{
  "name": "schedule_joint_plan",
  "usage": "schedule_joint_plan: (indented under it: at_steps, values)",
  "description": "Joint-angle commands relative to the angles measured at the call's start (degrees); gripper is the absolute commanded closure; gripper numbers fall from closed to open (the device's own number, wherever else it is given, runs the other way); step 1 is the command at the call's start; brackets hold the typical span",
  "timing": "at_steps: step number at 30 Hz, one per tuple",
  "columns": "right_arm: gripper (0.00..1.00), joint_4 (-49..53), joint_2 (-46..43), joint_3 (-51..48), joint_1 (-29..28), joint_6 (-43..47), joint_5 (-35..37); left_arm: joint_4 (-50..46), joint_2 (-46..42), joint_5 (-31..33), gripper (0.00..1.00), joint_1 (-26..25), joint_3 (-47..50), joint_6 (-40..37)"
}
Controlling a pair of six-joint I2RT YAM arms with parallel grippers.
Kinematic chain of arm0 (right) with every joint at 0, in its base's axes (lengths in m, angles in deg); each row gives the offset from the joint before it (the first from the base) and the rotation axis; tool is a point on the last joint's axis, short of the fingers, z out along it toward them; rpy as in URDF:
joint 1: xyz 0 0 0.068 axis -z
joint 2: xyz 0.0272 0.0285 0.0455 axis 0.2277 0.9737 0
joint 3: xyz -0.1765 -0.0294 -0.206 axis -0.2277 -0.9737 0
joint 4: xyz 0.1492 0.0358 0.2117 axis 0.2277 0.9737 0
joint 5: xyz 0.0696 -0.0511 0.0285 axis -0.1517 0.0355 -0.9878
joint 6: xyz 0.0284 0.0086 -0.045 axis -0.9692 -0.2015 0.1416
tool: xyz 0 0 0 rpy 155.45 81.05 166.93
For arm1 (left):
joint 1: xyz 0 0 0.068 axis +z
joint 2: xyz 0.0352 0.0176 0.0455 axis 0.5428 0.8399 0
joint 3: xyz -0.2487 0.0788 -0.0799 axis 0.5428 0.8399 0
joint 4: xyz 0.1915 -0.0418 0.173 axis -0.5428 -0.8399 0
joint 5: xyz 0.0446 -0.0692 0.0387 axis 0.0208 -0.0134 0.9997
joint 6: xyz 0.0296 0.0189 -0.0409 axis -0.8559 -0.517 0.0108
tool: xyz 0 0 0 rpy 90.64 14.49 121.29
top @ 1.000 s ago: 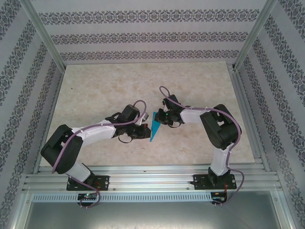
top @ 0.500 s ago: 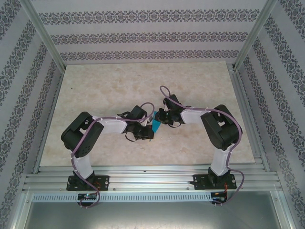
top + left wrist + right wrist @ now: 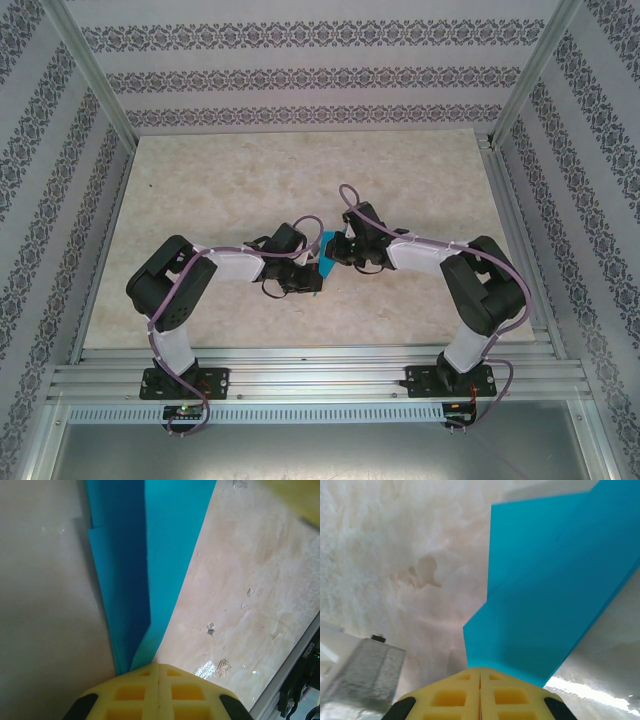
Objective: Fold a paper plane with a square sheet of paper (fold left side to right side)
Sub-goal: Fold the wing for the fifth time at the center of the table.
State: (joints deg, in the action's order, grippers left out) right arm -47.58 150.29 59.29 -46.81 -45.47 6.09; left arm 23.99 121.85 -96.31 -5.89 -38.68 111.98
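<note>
While both grippers pinch the paper: the paper plane (image 3: 326, 262) hangs between them near the middle of the tabletop (image 3: 200, 190), a little toward 6 o'clock, already creased into a narrow layered strip.
Left arm (image 3: 225, 265): a second ago it was higher, with its elbow out toward 8 o'clock. It has since come down and swung in, and over the last half second it has barely shifted.
Left gripper (image 3: 158, 667): yellow fingers pressed together on the pointed end of the paper plane (image 3: 150, 555), gripping it from the 8 o'clock side.
Right arm (image 3: 430, 255): in the last half second its elbow swung out toward 4 o'clock while the wrist rose a little.
Right gripper (image 3: 480, 672): fingers closed tight on the paper's edge, with layered blue flaps (image 3: 555, 590) fanning away from them. It holds from the 2 o'clock side.
Paper, top view: a second ago it was a long blue dart; now only a short patch shows between the wrists.
Meaning for the task: probably the fold is being carried across or pressed in, with the left pinch anchoring one end.
Risk: opposed pulls on thin paper could tear it or skew the crease.
</note>
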Motion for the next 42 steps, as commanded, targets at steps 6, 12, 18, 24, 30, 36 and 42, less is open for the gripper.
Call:
schedule_joint_plan:
  at_steps: [6, 12, 18, 24, 30, 36, 42]
  values:
    - [0.93, -1.01, 5.74, 1.34, -0.63, 1.08, 2.76, -4.05, 1.36, 4.26, 0.95, -0.17, 2.48, -1.93]
    - [0.93, 0.00, 7.58, 1.83, 1.78, 5.97, 6.81, -3.80, 1.30, 4.52, 0.95, -0.17, 4.67, -1.90]
    - [0.93, -0.98, 7.98, 2.17, 5.37, 8.90, 7.30, -1.95, 1.49, 4.76, 0.96, -0.17, 7.82, -1.29]
    - [0.92, 0.07, 9.32, 4.22, 8.87, 10.95, 7.55, 0.10, 1.56, 4.67, 0.96, -0.17, 10.07, -0.23]
    - [0.92, 2.47, 11.32, 7.33, 11.71, 13.32, 8.60, 0.41, 1.28, 4.59, 0.96, -0.17, 10.82, -0.12]
    - [0.92, 3.88, 12.90, 9.72, 14.62, 14.69, 8.92, 0.18, 0.84, 4.49, 0.96, -0.17, 10.92, -0.10]
    - [0.92, 3.85, 14.02, 10.78, 15.87, 15.19, 8.01, 0.13, 0.17, 4.26, 0.95, -0.18, 11.12, 0.12]
